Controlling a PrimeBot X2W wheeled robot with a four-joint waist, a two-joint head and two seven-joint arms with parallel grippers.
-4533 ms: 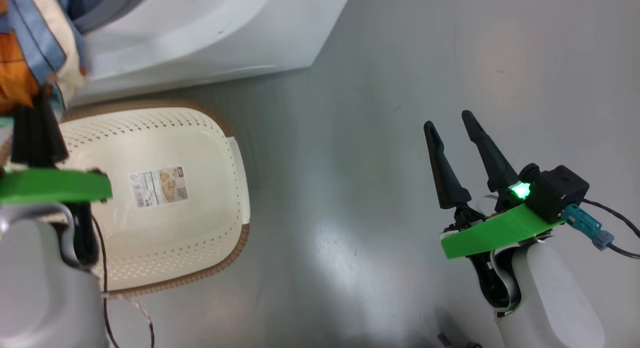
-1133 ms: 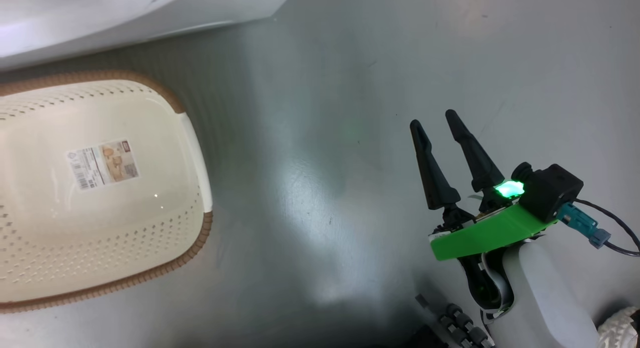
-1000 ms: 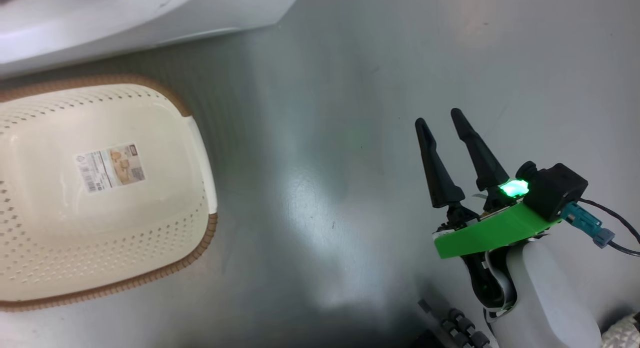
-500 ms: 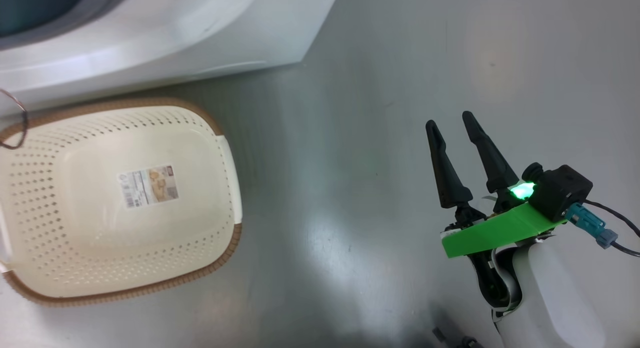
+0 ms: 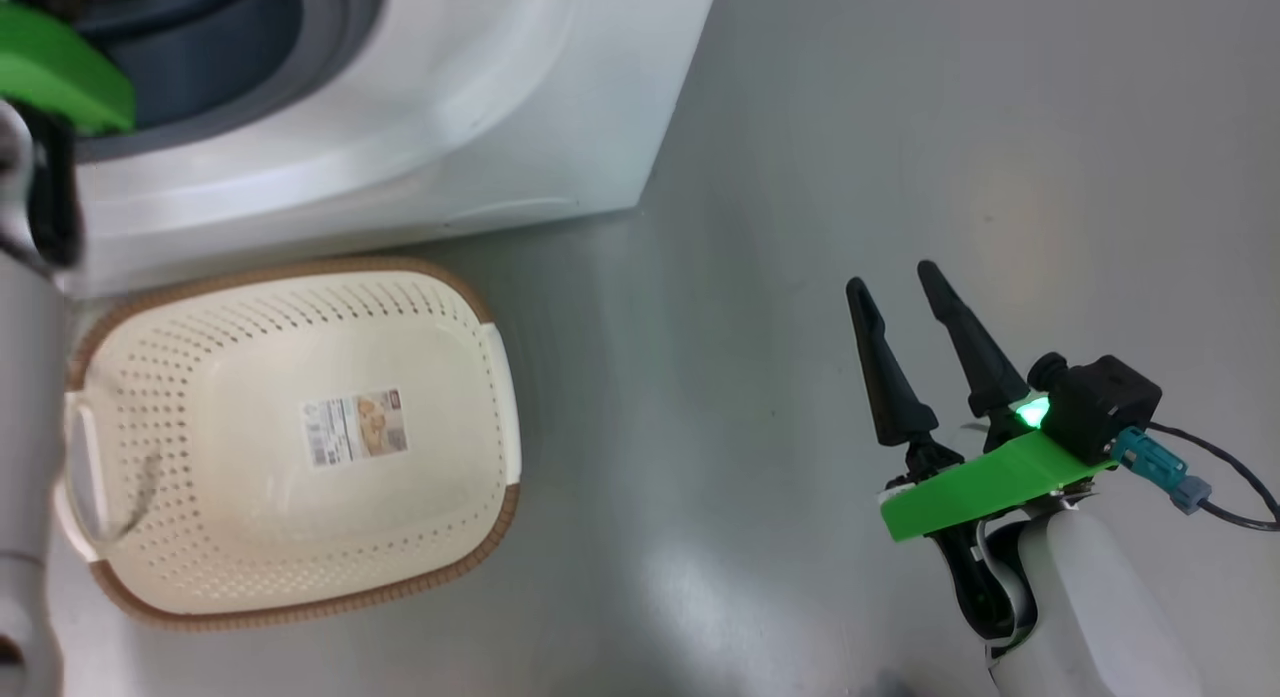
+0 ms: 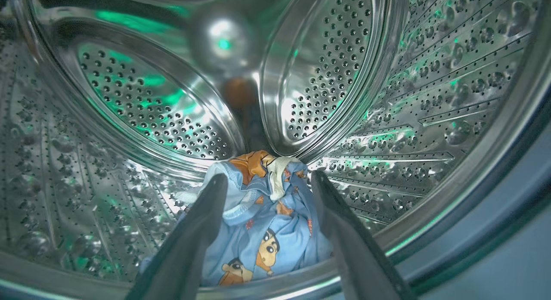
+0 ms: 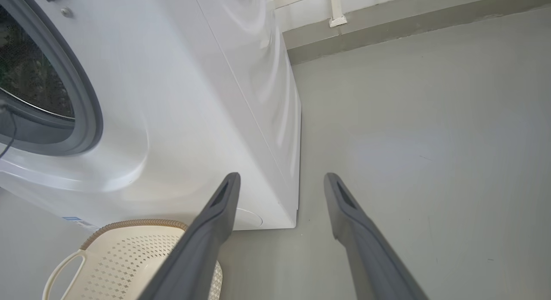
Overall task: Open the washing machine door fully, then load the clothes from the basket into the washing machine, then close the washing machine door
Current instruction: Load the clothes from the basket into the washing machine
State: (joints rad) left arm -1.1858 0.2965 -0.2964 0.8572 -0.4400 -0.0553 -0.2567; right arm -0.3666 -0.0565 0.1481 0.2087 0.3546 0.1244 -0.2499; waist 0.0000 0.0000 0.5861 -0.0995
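The washing machine [image 5: 450, 107] stands at the top left with its grey gasket [image 5: 335, 47] around the open mouth. My left gripper [image 6: 269, 177] is inside the steel drum [image 6: 150, 110], open. Between and beyond its fingers, the blue bear-print clothes [image 6: 262, 231] lie on the drum's bottom. The cream basket [image 5: 440, 357] sits on the floor in front of the machine with nothing in it but its paper label [image 5: 355, 427]. My right gripper [image 5: 893, 279] hovers open over the floor to the right, holding nothing. The washing machine door is out of view.
My left forearm [image 5: 25, 427] and its green bracket [image 5: 60, 67] run up the left edge into the machine's mouth. Grey floor [image 5: 700, 377] stretches right of the basket. In the right wrist view a wall base [image 7: 387, 20] runs behind the machine [image 7: 172, 97], with the basket [image 7: 129, 257] below.
The head camera has swung back toward the machine. Earlier my left gripper held the clothes above the basket; now they lie in the drum and it is open. The right gripper has kept its pose.
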